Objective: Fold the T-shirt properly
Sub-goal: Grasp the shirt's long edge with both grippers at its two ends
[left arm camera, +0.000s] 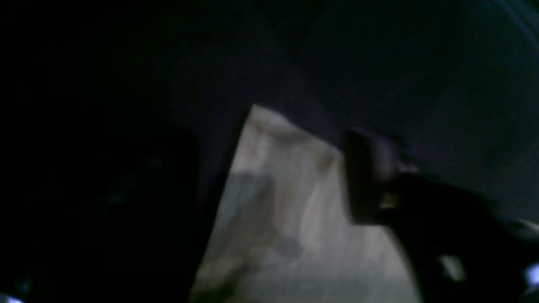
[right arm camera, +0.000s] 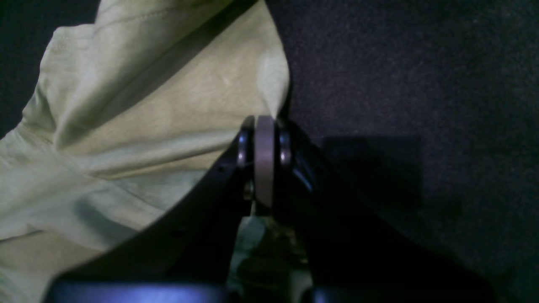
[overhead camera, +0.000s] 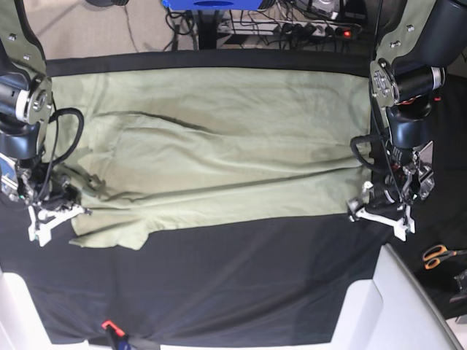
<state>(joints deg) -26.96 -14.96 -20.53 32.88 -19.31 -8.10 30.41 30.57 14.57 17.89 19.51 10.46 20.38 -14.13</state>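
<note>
At nine o'clock in the base view: right gripper pinched tight on the T-shirt edge, fabric bunched beside it. Spread across the middle: shirt on the black tablecloth, folded lengthwise. At three o'clock: left gripper at the shirt's corner, jaws seemingly apart around cloth; grip unclear, wrist view too dark. Farther right, scissors.

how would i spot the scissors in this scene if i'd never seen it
Start from the black tablecloth under the sage-green T-shirt in the base view. Follow the cloth's side past the left gripper to the picture's far right edge. There lie the scissors, the only thing with orange handles beside the white table edge.
</note>
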